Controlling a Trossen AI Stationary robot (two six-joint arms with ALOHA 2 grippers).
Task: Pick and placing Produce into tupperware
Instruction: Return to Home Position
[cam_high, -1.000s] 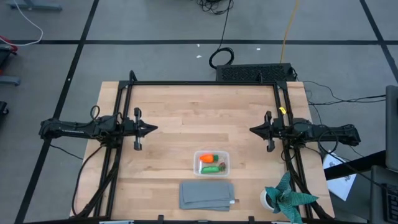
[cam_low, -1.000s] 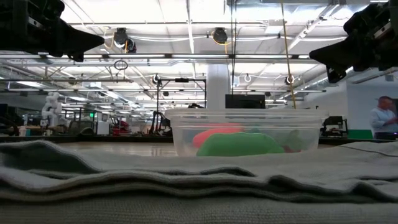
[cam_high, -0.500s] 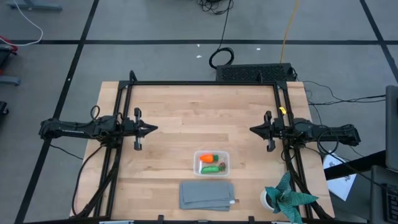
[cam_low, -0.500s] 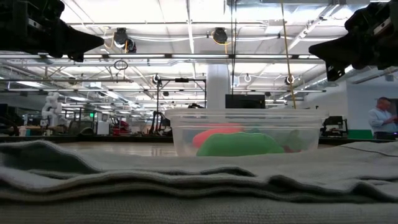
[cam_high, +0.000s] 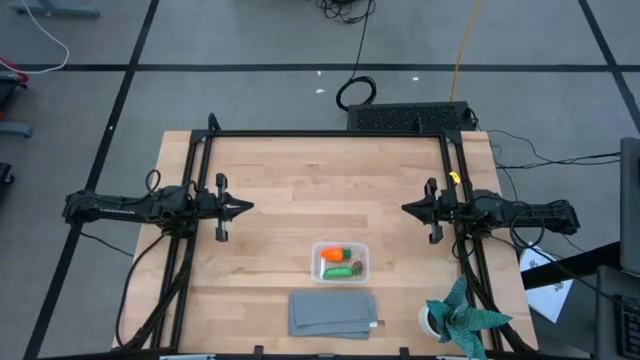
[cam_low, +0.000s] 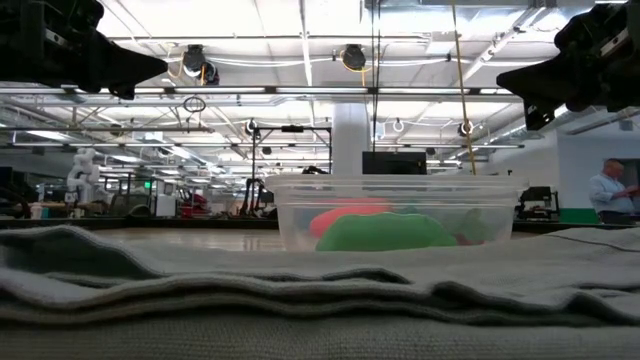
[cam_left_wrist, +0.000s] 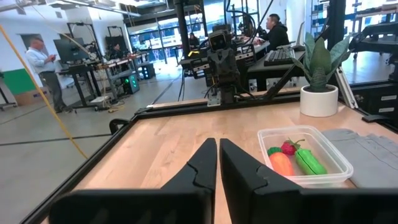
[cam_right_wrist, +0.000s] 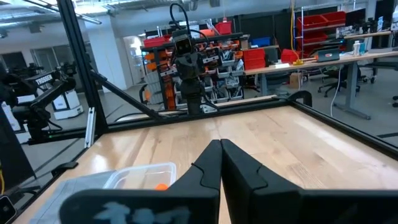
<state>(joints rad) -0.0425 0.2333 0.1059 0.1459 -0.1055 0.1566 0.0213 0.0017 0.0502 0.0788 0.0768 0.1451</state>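
The clear tupperware (cam_high: 340, 262) stands on the table near its near edge, and also shows in the low view (cam_low: 393, 212) and the left wrist view (cam_left_wrist: 305, 157). Inside it lie the orange carrot (cam_high: 334, 255), the green pod (cam_high: 338, 269) and the small reddish piece (cam_left_wrist: 288, 148). My left gripper (cam_high: 248, 207) hovers shut over the table's left side, well above the wood. My right gripper (cam_high: 405, 209) hovers shut over the right side. Both are far from the tupperware.
A grey folded cloth (cam_high: 333, 314) lies at the near edge in front of the tupperware. A white pot with a green plant (cam_high: 458, 318) stands at the near right corner. A black frame (cam_high: 330, 134) runs around the table. People stand in the room beyond.
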